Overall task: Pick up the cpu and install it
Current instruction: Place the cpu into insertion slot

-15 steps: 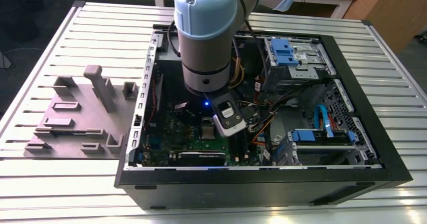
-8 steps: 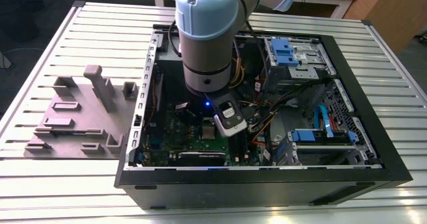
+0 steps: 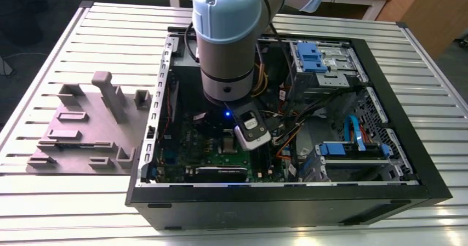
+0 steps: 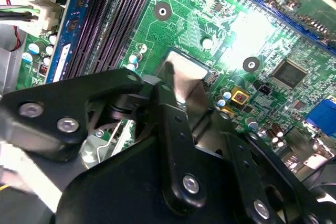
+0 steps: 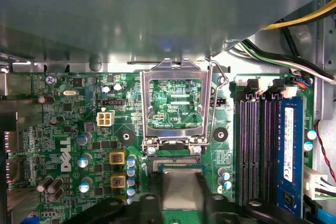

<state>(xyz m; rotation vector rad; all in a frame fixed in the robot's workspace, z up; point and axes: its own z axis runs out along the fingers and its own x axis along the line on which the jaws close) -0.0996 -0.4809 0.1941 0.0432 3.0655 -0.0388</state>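
While the arm (image 3: 227, 43) reaches down into the open PC case (image 3: 292, 202), which lies open side up on the slatted table (image 3: 66, 213), the gripper (image 4: 186, 90) sits low over the green motherboard (image 5: 79, 129). Fingers (image 4: 168, 77) are drawn in narrow, with the tips just over the top of the cpu (image 4: 191, 65), not clamping it. Silvery top faces up, and the pale greenish rim is visible along one edge in both wrist views. The cpu is directly over the socket (image 5: 176, 162) and square with it; can't tell whether it's touching down or just above. Metal load frame (image 5: 173, 72) is flipped up and open, with the board showing through its window and the wire lever (image 5: 219, 103) standing beside it. Dark memory slots (image 5: 254, 145) run alongside the socket, with one blue memory stick (image 5: 291, 150) fitted just past them. In the exterior view, a grey fixture block (image 3: 87, 125) sits on the table at the exterior view's left, just beside the case.
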